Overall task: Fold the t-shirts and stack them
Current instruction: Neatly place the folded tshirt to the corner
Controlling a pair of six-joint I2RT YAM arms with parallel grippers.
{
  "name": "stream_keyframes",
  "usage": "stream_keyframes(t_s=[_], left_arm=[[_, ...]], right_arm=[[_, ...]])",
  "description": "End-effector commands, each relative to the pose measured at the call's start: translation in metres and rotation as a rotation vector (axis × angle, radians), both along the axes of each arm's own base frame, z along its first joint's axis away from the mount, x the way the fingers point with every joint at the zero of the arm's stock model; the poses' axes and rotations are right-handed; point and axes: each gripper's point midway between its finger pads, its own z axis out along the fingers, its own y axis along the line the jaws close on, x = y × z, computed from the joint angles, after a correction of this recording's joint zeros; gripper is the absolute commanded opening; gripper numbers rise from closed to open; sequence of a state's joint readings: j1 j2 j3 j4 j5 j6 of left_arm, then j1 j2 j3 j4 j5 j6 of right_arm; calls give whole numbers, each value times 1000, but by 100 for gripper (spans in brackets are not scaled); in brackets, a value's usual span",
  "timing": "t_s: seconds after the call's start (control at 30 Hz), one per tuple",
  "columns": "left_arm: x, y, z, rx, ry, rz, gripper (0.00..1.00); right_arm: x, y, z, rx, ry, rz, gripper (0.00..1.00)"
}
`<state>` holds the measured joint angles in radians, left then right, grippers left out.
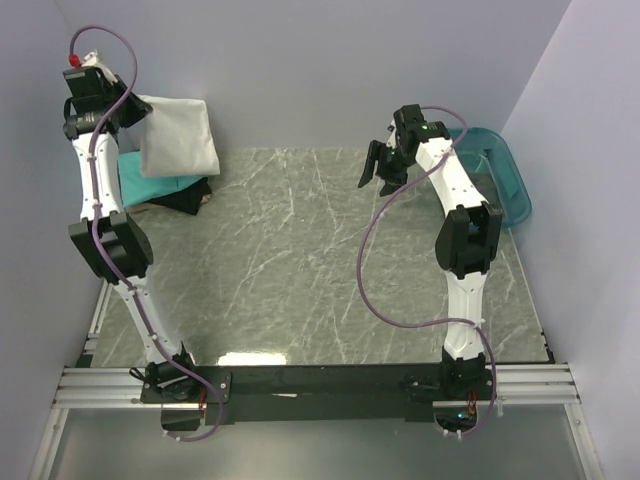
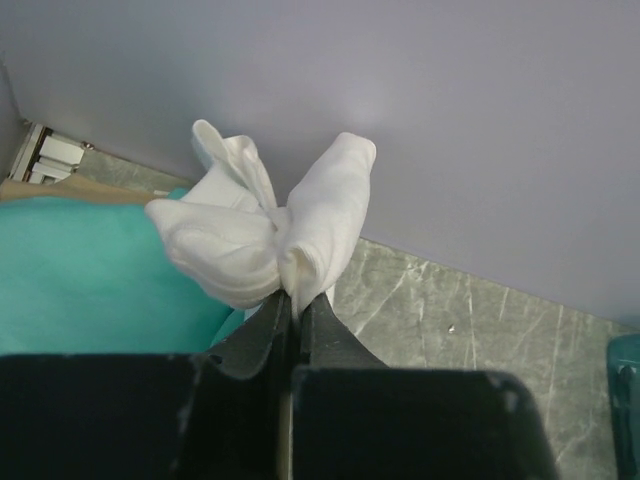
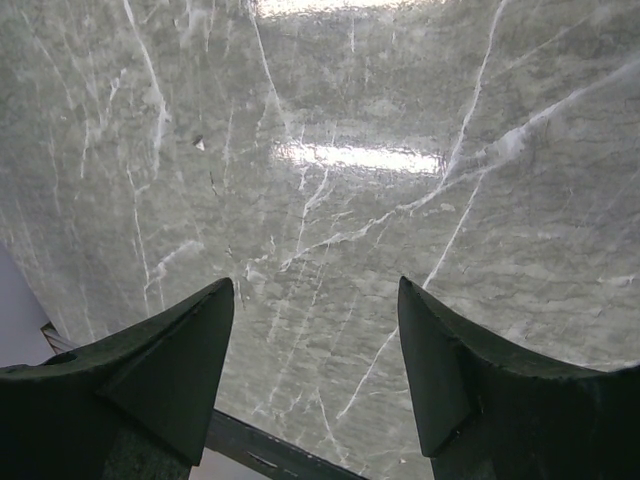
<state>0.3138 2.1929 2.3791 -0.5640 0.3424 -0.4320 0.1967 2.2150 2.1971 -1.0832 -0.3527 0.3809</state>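
A folded white t-shirt (image 1: 178, 138) hangs at the back left, lifted over a teal t-shirt (image 1: 150, 186) and a black t-shirt (image 1: 186, 197) lying on the table. My left gripper (image 1: 132, 110) is shut on the white t-shirt's edge. In the left wrist view the white t-shirt (image 2: 270, 225) bunches out from between the closed jaws of the left gripper (image 2: 296, 296), with the teal t-shirt (image 2: 80, 270) below. My right gripper (image 1: 380, 168) hovers open over bare table at the back right. The right gripper (image 3: 316, 290) holds nothing.
A translucent teal tub (image 1: 497, 176) stands at the back right corner, behind the right arm. The grey marble table (image 1: 300, 270) is ringed by lavender walls. A metal rail (image 1: 300, 385) runs along the near edge.
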Motion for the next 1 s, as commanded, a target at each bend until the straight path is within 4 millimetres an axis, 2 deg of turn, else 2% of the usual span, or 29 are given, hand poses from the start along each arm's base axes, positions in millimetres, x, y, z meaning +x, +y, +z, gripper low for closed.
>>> stream_keyframes(t_s=[0.0,0.13,0.43,0.73,0.97], left_arm=[[-21,-9,101,43,-231,-34,0],[-26,-9,104,28,-228,-40,0],[-29,-9,92,9,-193,-57,0],[-39,-23,101,-24,-207,-107,0],[-36,-19,80,-29,-158,-94,0]], right_arm=[[1,5,-5,5,-1,7,73],[-1,5,-7,3,3,8,73],[-5,8,-11,0,11,18,73],[-9,9,-15,-3,16,24,73],[-11,12,-15,-7,13,37,73]])
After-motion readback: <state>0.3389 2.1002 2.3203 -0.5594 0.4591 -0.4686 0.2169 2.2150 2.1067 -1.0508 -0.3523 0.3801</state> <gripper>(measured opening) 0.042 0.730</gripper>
